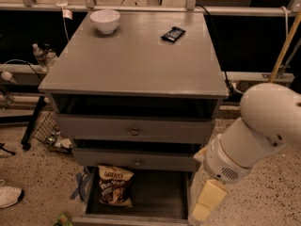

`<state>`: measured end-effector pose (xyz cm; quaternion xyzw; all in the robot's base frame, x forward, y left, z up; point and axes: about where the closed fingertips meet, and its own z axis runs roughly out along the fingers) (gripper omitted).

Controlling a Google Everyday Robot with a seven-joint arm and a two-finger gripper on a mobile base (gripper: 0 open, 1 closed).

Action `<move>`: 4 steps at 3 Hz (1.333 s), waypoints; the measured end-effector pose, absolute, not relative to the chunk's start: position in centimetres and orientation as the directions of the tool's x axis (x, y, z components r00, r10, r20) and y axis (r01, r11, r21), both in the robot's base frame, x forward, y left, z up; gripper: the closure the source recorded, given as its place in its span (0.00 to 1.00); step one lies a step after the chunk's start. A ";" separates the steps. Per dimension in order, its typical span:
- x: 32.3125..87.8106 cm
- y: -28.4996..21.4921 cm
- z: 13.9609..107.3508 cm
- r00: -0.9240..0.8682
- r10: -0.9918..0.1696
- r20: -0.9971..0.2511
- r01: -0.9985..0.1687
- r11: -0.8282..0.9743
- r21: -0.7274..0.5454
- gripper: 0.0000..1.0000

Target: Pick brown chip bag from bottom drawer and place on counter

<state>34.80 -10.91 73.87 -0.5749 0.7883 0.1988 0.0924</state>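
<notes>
Nothing is done yet: the brown chip bag lies ungrasped in the open bottom drawer, left of the pincer. I cannot tell the pincer's width. Grasping, lifting and placing remain. On the counter, above-left of the pincer: one bowl, one black bar. One bag, three drawers.

We see the gripper low at right, a white bowl far up-left of it, a black wrapped bar well above it, a white shoe far left
</notes>
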 end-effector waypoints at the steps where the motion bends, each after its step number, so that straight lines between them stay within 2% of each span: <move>1: 35.1 -11.9 68.6 -0.395 -0.796 -0.460 -0.917 0.307 0.256 0.00; 2: 36.3 -12.1 62.3 -0.462 -0.729 -0.505 -0.885 0.347 0.309 0.00; 4: 38.6 -8.6 51.0 -0.615 -0.585 -0.528 -0.788 0.464 0.404 0.00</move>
